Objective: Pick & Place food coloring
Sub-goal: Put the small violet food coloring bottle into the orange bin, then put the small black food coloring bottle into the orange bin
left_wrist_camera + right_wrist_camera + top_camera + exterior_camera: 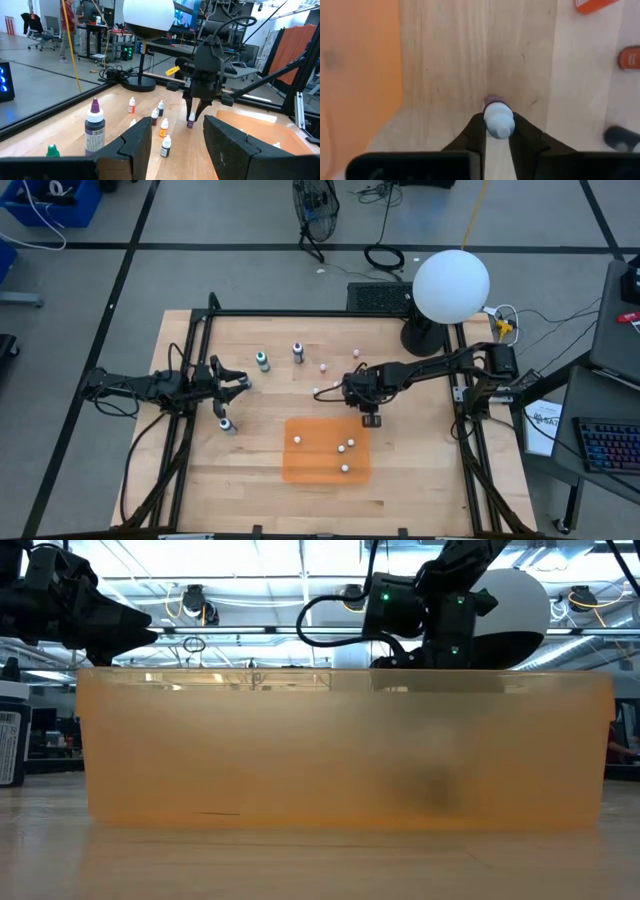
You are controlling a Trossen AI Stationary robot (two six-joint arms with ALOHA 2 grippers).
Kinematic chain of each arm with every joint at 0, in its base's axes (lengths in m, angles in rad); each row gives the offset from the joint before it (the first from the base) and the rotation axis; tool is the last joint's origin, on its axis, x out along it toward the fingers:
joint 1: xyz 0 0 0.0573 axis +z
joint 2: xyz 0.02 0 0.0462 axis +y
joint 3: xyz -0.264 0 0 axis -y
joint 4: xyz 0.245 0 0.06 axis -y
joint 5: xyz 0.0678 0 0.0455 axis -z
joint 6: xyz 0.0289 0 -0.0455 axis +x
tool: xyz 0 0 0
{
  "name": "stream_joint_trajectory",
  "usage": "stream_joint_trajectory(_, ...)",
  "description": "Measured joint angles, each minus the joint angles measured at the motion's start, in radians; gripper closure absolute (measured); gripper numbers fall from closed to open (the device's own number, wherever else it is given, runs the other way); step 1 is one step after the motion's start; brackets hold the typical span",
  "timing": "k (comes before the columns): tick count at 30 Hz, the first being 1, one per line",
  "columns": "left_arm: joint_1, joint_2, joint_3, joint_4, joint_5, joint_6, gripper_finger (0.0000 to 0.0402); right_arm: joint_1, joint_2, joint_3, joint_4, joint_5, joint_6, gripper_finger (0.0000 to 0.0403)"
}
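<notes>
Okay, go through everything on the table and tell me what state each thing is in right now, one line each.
Right gripper: shut on a purple bottle, just outside the orange tray.
Left gripper: open, holding nothing.
Tall purple bottle: upright, capped.
Teal bottle: upright.
Orange tray: holds four small bottles.

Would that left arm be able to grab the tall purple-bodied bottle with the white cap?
Probably yes. The left claw sits open nearby, and the tall purple bottle with the white cap stands upright on bare wooden table. A teal bottle and a few small bottles stand close beside the path.
</notes>
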Motion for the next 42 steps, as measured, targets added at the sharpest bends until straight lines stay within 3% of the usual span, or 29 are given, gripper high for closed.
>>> stream_joint_trajectory(6, 0.000, 0.000, 0.000, 0.000, 0.000, 0.000, 0.0220, 0.024, -0.067, 0.022, -0.047, 0.024, 0.009, 0.0360)
stream_joint_trajectory(10, 0.000, 0.000, 0.000, 0.000, 0.000, 0.000, 0.0220, 0.085, -0.136, 0.095, -0.156, 0.107, 0.072, 0.0401)
stream_joint_trajectory(20, 0.000, 0.000, 0.000, 0.000, 0.000, 0.000, 0.0219, 0.277, -0.192, 0.181, -0.183, 0.108, 0.229, 0.0400)
stream_joint_trajectory(25, 0.000, 0.000, 0.000, 0.000, 0.000, 0.000, 0.0220, 0.271, -0.192, 0.182, -0.159, 0.123, 0.225, 0.0402)
stream_joint_trajectory(29, 0.000, 0.000, 0.000, 0.000, 0.000, 0.000, 0.0220, 0.220, -0.192, 0.182, -0.258, 0.261, 0.192, 0.0401)
stream_joint_trajectory(34, 0.000, 0.000, 0.000, 0.000, 0.000, 0.000, 0.0220, 0.065, -0.192, 0.182, -0.349, 0.236, 0.149, 0.0348)
stream_joint_trajectory(42, 0.000, 0.000, 0.000, 0.000, 0.000, 0.000, 0.0220, -0.175, -0.192, 0.170, -0.306, 0.115, 0.066, 0.0199)
